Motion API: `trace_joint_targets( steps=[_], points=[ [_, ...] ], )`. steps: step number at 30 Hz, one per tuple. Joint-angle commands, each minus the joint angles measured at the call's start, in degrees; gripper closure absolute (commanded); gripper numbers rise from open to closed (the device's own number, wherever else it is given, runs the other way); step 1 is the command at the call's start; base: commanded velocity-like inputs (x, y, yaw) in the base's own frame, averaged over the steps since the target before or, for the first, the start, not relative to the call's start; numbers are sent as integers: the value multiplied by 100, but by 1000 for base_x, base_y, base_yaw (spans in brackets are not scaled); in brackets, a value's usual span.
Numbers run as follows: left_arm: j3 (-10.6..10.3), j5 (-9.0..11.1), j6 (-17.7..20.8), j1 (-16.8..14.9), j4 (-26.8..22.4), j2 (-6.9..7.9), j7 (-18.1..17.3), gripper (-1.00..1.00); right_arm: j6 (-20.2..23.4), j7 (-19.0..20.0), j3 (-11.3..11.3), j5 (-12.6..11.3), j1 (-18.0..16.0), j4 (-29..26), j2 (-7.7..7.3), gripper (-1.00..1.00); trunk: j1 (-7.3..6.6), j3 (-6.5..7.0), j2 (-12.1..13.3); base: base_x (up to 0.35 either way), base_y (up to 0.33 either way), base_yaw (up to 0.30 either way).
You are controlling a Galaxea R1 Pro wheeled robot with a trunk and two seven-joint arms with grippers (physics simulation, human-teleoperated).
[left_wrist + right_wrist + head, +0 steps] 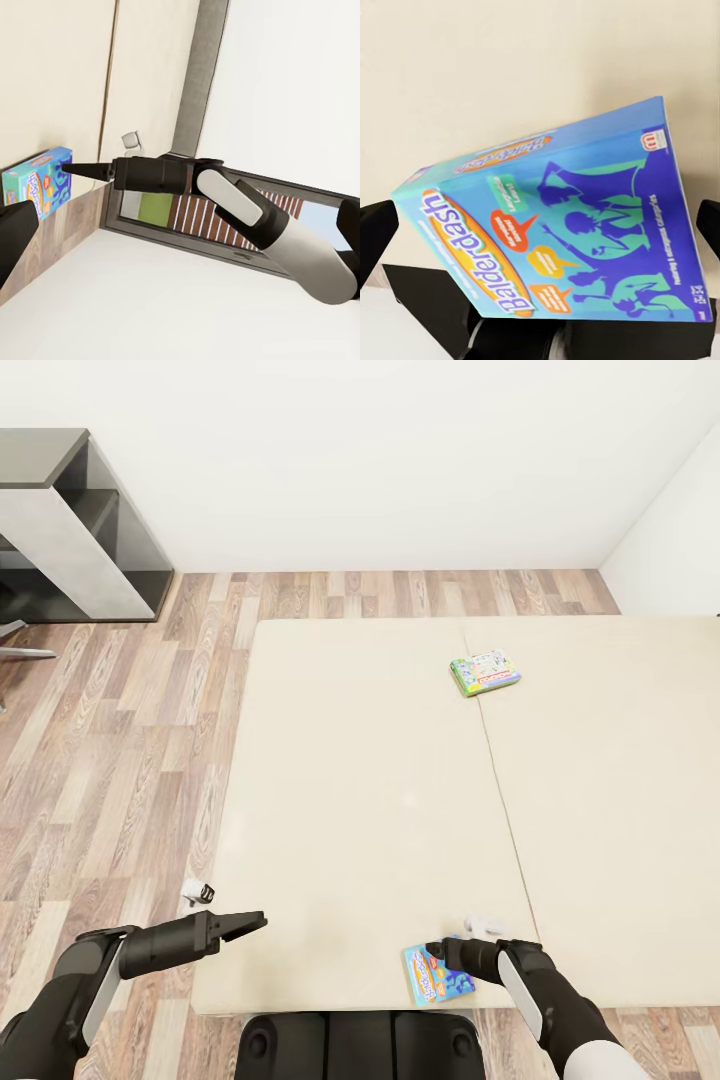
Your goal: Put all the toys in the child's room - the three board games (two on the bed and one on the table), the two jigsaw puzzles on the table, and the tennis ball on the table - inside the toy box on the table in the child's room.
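Two board games lie on the beige bed (380, 790). The green-edged one with a white cover (485, 673) sits near the middle seam. The light blue "Balderdash" box (435, 973) (562, 240) (37, 184) lies at the bed's front edge. My right gripper (445, 950) is open right at this blue box, and the right wrist view has the box between its two fingers (375, 232). In the left wrist view one right fingertip meets the box's top corner. My left gripper (250, 922) hovers open and empty over the bed's front left corner.
A low dark grey desk with a white panel (70, 530) stands at the back left. Wood-plank floor (120, 760) runs along the bed's left side. White walls close the back and right. My base (360, 1045) touches the bed's front.
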Motion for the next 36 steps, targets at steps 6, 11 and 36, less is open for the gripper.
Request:
trace_joint_targets(
  steps=[6,11,36],
  points=[
    [0,-4,61,-1,-2,-5,-21,-100,34,-4,6,-39,-1,-7,-11,-100,3,-7,-8,0,0,0],
    [0,-5,61,-1,-2,-6,-21,-100,33,-3,5,-40,-1,-6,-19,-100,3,-26,-8,0,0,0],
    [0,-5,61,-1,-2,-10,-6,-100,9,-25,9,-37,8,-1,-22,-100,3,-238,-8,0,0,0]
  ],
)
